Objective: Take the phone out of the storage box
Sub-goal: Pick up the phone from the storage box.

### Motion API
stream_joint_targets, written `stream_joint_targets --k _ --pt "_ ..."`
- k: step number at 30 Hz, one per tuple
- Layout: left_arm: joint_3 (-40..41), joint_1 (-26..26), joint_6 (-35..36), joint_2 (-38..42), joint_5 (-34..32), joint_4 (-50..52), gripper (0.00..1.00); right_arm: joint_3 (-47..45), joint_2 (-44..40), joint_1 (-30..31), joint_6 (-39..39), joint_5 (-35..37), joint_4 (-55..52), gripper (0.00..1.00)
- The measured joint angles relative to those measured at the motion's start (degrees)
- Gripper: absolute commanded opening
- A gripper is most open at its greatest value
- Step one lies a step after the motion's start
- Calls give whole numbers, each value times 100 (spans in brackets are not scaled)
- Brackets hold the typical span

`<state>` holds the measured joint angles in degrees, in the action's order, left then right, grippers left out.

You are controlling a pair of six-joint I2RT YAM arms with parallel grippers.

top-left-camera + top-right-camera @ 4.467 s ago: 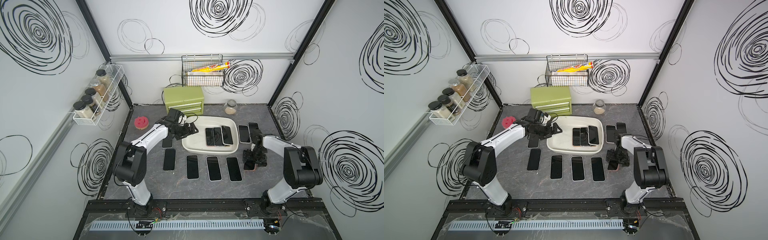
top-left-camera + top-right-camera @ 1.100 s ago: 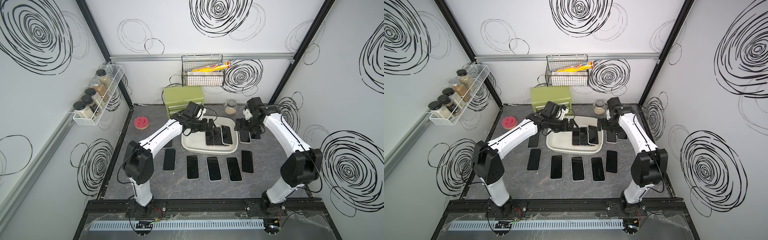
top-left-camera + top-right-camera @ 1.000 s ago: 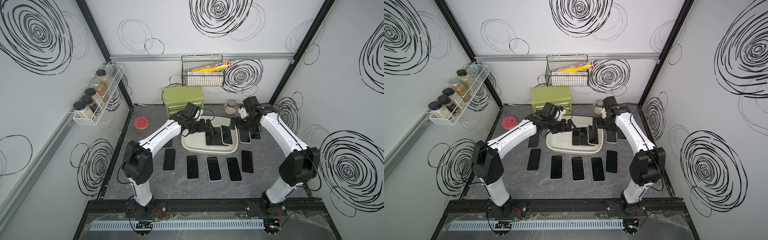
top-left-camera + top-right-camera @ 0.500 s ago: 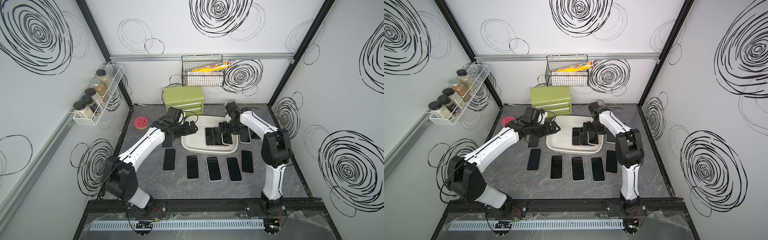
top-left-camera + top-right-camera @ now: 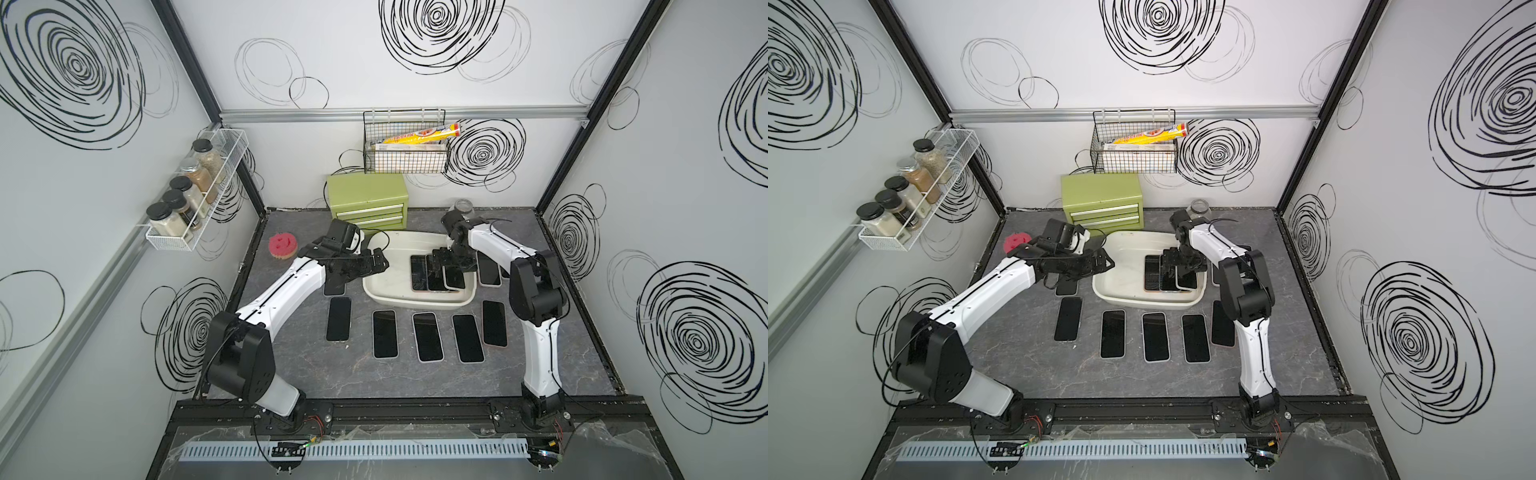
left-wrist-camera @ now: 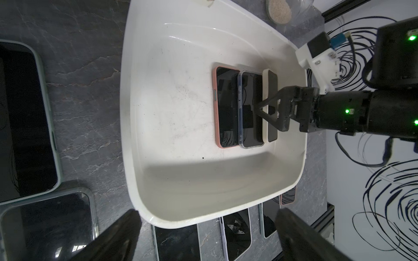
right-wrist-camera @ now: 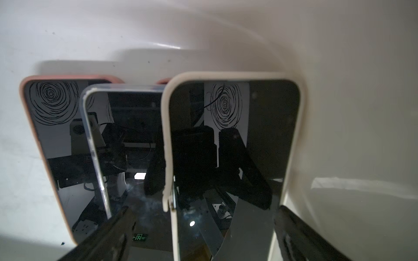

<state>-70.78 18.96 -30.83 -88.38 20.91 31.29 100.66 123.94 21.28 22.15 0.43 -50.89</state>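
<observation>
The fingers (image 7: 106,237) of the right gripper (image 7: 203,232) are spread wide and set on either side of the white-cased phone (image 7: 233,135), across its width. Nothing is clamped, and contact with its edges cannot be told. The phone is found screen up inside the storage box (image 5: 376,291), near its right wall. Its long axis is run from the box's near wall toward the far wall, and which end is the top cannot be told. One long edge is laid over the clear-cased phone (image 7: 126,126), which is in turn laid over the pink-cased phone (image 7: 52,126), all three parallel.

The screen is seen as glossy black glass. The case is matte cream with rounded corners, and its lip is lifted off the glass along one long edge. The box is moulded in smooth white plastic, rounded-rectangular with a flared rim and a scuffed floor. It is set on a grey, veined, stone-look table (image 5: 415,382).

The left gripper (image 5: 376,264) is held open and empty just beside the box's left rim.
</observation>
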Motion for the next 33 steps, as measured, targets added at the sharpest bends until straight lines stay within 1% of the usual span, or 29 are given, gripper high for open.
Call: stream_joint_targets --k 11,20,28,33 --pt "96 -76 87 0 146 -9 99 2 44 46 166 448 35 94" --pt "105 -76 131 0 212 -9 99 15 127 68 356 603 70 100" --pt "155 -76 173 15 221 -7 99 13 138 63 452 667 114 100" --pt "181 -87 184 44 225 -2 99 -90 129 46 481 538 315 98"
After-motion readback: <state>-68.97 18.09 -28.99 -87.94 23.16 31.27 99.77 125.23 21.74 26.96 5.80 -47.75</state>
